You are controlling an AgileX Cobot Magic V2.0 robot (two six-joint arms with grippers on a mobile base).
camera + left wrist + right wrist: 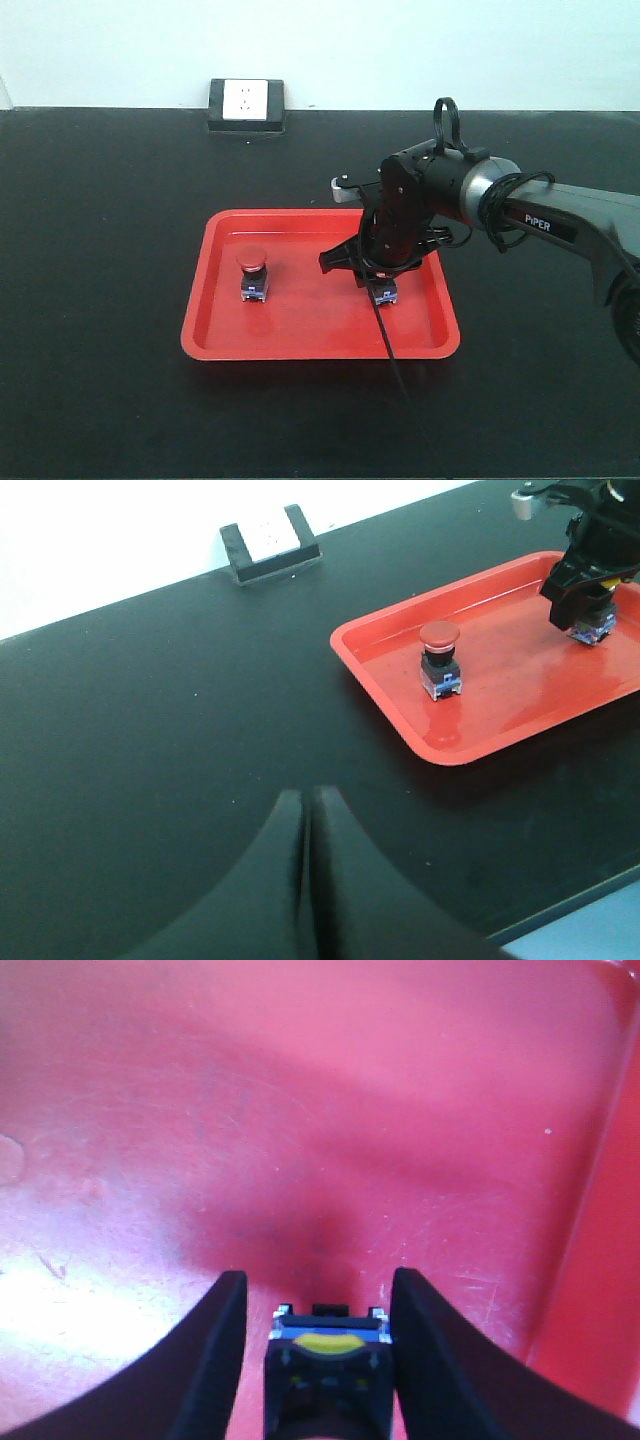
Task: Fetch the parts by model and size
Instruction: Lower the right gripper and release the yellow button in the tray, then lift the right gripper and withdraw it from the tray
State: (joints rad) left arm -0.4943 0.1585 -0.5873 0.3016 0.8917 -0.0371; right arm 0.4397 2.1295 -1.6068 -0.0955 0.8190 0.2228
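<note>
Right end effector (315, 1360) pinching yellow-capped switch (328, 1385), upright at right of red tray (320, 335); yellow cap visible only from the wrists. Left end effector (308, 870) pressed together. Red-capped switch (253, 273) upright, tray's left.

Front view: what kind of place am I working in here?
Probably a lab or workshop bench: a plain black benchtop against a pale wall, a wall socket box at its back edge, and a red parts tray holding push-button switches.
</note>
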